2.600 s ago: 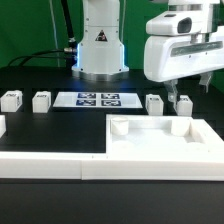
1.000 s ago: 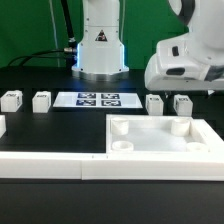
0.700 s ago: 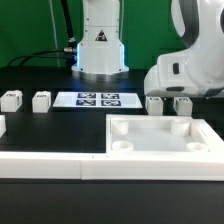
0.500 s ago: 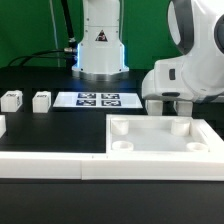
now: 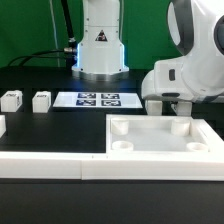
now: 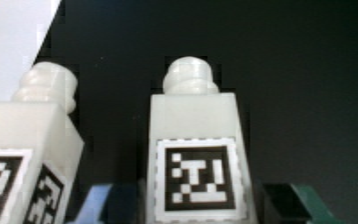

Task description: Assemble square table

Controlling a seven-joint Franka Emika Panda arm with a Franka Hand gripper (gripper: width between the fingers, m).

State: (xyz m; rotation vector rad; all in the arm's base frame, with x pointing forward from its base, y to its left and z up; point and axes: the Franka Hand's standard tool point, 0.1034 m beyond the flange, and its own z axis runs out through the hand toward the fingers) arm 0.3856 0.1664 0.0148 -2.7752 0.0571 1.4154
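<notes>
The white square slab (image 5: 160,142) with round corner sockets lies at the front right of the exterior view. Two tagged white legs (image 5: 11,99) (image 5: 41,100) stand at the back left. A third leg (image 5: 153,103) stands behind the slab, partly hidden by the arm. My gripper (image 5: 181,107) is lowered over the fourth leg beside it, which is partly hidden in this view. In the wrist view that leg (image 6: 197,130) stands between my fingers (image 6: 108,205), which have closed on it. The gripper (image 6: 197,208) grips it, and the neighbouring leg (image 6: 30,130) stands close by.
The marker board (image 5: 97,99) lies on the black table between the leg pairs. A long low white border wall (image 5: 50,165) runs along the front. The robot base (image 5: 100,45) stands behind. Another white piece (image 5: 2,125) shows at the exterior view's left edge.
The arm has come down from above and settled over the legs behind the slab. In the last half second it has barely moved.
</notes>
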